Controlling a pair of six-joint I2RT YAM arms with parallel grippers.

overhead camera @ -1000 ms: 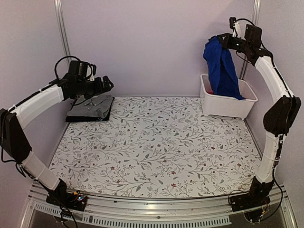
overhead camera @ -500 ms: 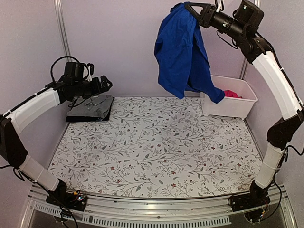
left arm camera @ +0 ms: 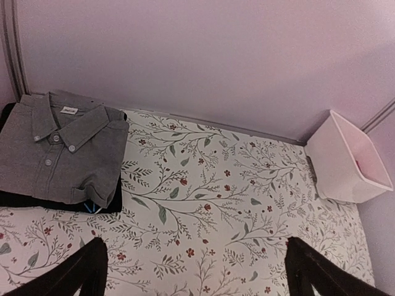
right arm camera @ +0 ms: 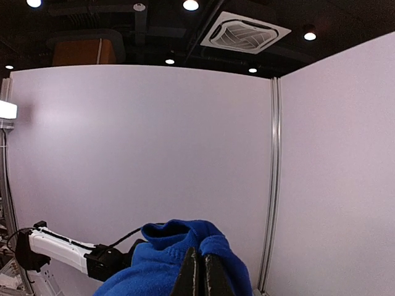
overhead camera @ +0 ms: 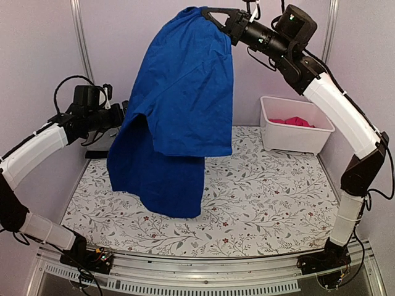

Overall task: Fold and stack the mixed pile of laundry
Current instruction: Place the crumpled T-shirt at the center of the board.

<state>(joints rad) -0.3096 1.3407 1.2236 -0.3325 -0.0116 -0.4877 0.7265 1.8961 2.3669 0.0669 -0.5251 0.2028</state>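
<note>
from above: the right gripper (overhead camera: pixel 208 12) is up high. its jaws are pinched tight on the top edge of the blue shirt (overhead camera: pixel 179 105). the shirt hangs open in the air over the left and middle of the flowery table cover (overhead camera: pixel 271 197). i cannot tell if its bottom end touches the cover. it is not folded yet. the left arm (overhead camera: pixel 43 142) reaches to the far left, and its end is partly hidden behind the shirt. a pink cloth (overhead camera: pixel 295 121) lies bunched in the white bin (overhead camera: pixel 290 140) at the far right.

from the left wrist: the left gripper (left arm camera: pixel 196 246) has its jaws wide apart with nothing between them. under it, in the far left corner, lies the grey shirt (left arm camera: pixel 62 148). it is folded neat and sits on top of a dark folded cloth (left arm camera: pixel 24 198). that looks like the start of the stack.

from the right wrist: the two fingers are shut together on a bunch of blue cloth, high up by the wall.

i think the job is about half done. two things look folded and stacked. the blue shirt needs laying flat, folding and stacking, and then the pink cloth.
</note>
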